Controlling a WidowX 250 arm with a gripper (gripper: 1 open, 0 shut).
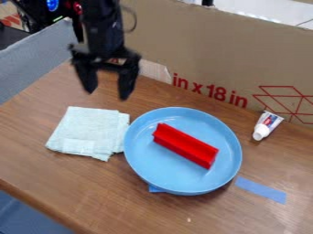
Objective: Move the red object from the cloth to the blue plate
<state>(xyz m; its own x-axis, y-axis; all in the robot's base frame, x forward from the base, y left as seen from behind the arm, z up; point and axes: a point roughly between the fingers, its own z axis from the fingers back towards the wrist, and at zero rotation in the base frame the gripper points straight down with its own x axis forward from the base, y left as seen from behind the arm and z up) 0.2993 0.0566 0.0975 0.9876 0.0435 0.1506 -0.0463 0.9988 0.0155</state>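
Observation:
The red object (185, 145), a bright red elongated block, lies flat inside the blue plate (145, 163), slanting from upper left to lower right. Left of the plate the pale mint cloth (87, 132) rests on the wooden table with nothing on it. My gripper (106, 84) hangs above the table behind the cloth and up-left of the plate, well apart from the block. Its two black fingers (87, 79) are spread wide, open and empty.
A small white tube with red print (264, 125) lies right of the plate. A strip of blue tape (261, 190) sticks to the table at the plate's lower right. A cardboard box wall (232, 64) runs along the back. A grey panel (31, 59) stands at the left.

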